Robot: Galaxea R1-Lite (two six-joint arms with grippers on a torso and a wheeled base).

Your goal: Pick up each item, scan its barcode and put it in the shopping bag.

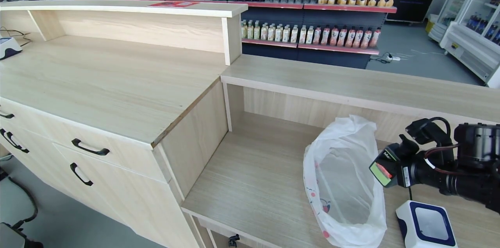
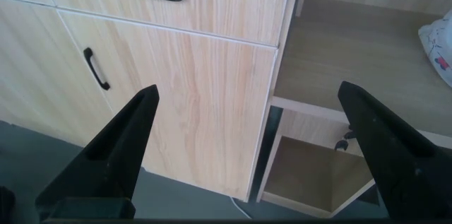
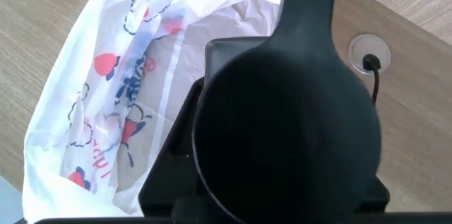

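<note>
Honestly, the right gripper [image 1: 392,164] looks clamped on a dark item [image 1: 383,172] beside the shopping bag [image 1: 343,185], likely for dropping in; left gripper [image 2: 248,93] hangs wide open, unused.

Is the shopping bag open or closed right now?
Open. The shopping bag has its mouth spread wide; the head view looks straight into it.

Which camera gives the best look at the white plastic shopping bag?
The head view: the white plastic shopping bag stands open on the lower wooden counter, whole. The right wrist view is close, but the black labelled item in the right gripper blocks much of it. The left wrist view catches a corner.
</note>
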